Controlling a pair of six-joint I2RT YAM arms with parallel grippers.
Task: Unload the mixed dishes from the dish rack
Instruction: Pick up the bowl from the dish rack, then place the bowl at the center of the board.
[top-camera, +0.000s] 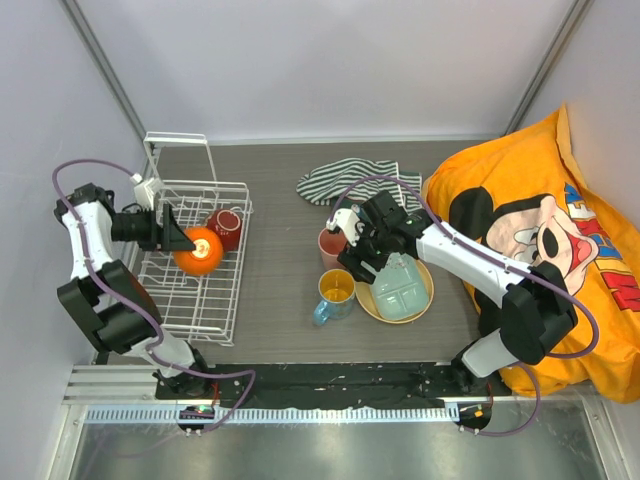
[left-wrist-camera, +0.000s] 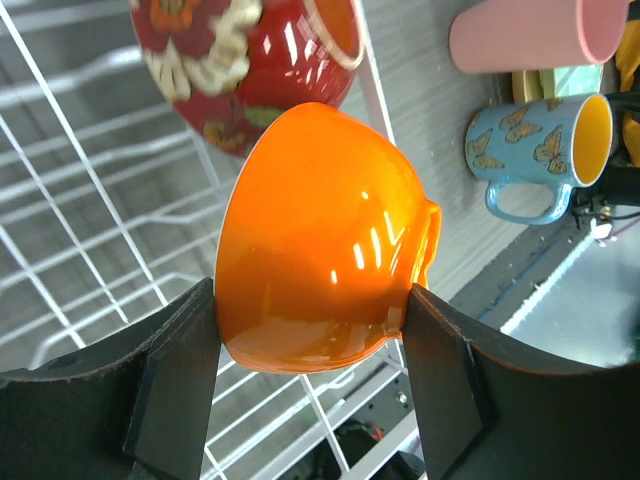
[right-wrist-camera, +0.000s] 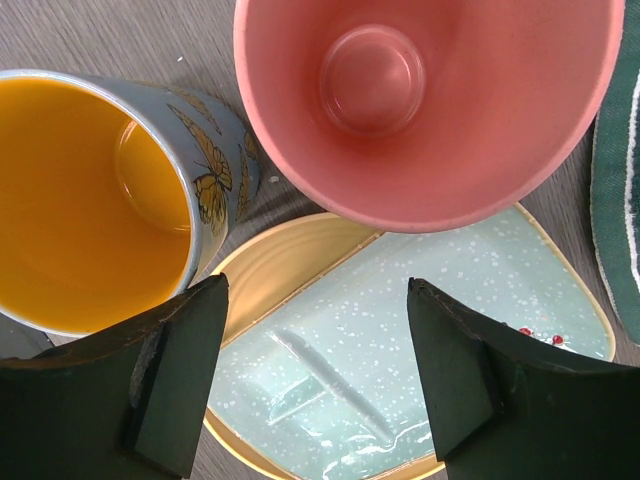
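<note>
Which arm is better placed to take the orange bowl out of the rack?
Left: the left gripper grips the orange bowl at the dish rack; the right gripper hangs open above the green tray.

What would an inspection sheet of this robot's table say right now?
Surface: grey table.
Job's things: dish rack holds dark red bowl; pink cup, mug and green tray on tan plate stand outside.
Clutter: striped cloth; orange cartoon fabric.
Grippers: left pincer clamps orange bowl over rack; right pincer open above tray.
Cables: purple cables in loose loops.
Surroundings: pale walls.
</note>
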